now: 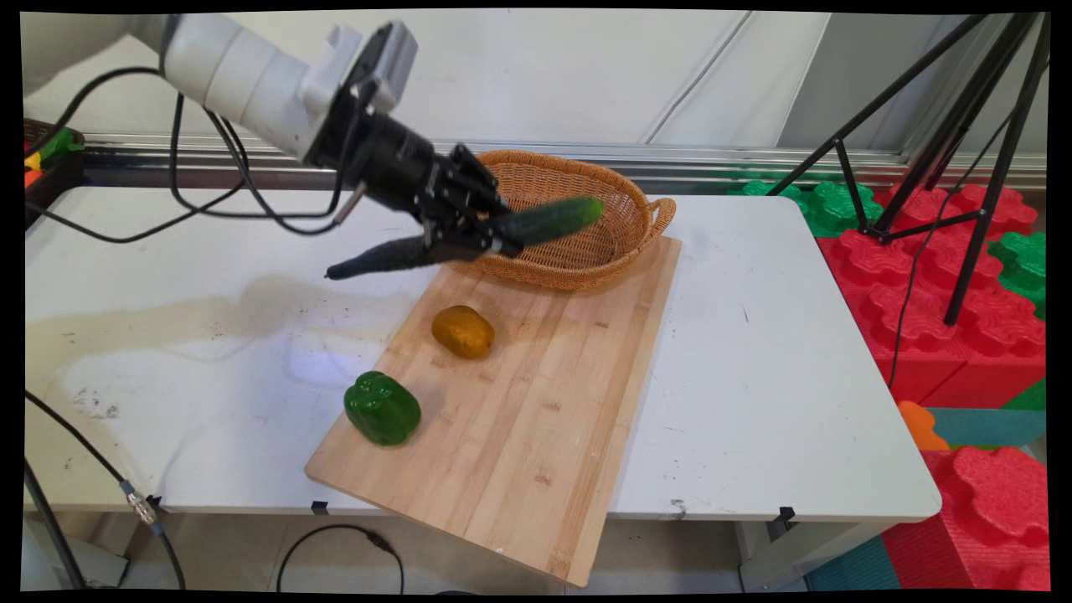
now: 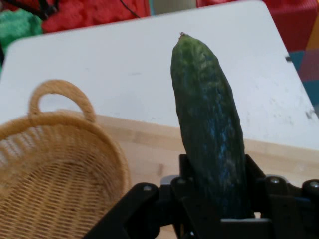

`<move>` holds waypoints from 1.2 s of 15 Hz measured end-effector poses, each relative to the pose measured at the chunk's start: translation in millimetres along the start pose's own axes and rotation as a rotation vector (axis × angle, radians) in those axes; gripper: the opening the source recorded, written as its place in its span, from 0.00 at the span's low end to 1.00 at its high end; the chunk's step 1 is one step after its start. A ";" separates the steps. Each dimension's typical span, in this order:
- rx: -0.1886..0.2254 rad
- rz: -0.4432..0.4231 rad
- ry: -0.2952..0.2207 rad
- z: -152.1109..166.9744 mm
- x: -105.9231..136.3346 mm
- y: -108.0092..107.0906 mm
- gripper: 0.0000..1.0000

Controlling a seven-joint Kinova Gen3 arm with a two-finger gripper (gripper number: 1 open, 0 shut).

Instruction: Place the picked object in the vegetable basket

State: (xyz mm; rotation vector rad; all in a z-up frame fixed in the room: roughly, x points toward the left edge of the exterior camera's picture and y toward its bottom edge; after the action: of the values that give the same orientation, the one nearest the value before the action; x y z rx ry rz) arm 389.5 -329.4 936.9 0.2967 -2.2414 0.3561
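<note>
One cucumber (image 1: 469,239) is being carried in the air, clamped across its middle by the black gripper (image 1: 490,239), whose fingers are pressing on both of its sides in the hand view. It is lying nearly level, its lighter green end reaching right over the near rim of the wicker basket (image 1: 586,251), its dark end sticking out left above the white table (image 1: 779,352). The basket is sitting at the far end of the wooden cutting board (image 1: 536,419), its right handle facing the table's far right. Nothing is showing inside the basket in either view.

Judging from this pose, the grip looks firm but the cucumber is long and overhanging both ways, so any tilting of the wrist is likely swinging an end down toward the basket's rim. Keeping it level and high enough to be clearing the woven edge seems wise. The basket is light and could slide if knocked.

Nearer on the board, well apart from the gripper, an orange-brown rounded fruit (image 1: 463,332) is resting, and a green bell pepper (image 1: 382,408) is sitting at the board's near left edge.
</note>
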 end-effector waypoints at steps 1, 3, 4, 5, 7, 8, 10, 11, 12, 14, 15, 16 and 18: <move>0.010 -0.002 0.014 -4.2 3.2 -5.9 0.00; 0.024 -0.001 0.033 -8.3 7.4 -15.3 0.00; 0.033 0.001 0.043 -9.6 10.0 -21.6 0.00; 0.040 0.004 0.054 -9.9 12.9 -28.8 0.00; 0.053 0.012 0.068 -7.6 16.8 -42.5 0.00; 0.059 0.014 0.074 -5.0 18.1 -49.6 0.00; 0.072 0.014 0.082 2.6 20.0 -63.5 0.00; 0.079 0.015 0.085 7.6 21.0 -71.0 0.00; 0.087 0.020 0.087 13.3 21.7 -79.0 0.00; 0.099 0.031 0.087 25.3 21.6 -93.0 0.00; 0.102 0.039 0.088 32.5 21.1 -100.0 0.00; 0.103 0.048 0.085 39.0 19.9 -105.7 0.00; 0.105 0.065 0.080 48.8 17.8 -114.0 0.00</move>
State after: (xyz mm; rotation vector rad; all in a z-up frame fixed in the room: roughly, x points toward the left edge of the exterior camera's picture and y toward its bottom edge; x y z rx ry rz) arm 381.3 -454.4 938.1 0.2607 -2.1606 0.5124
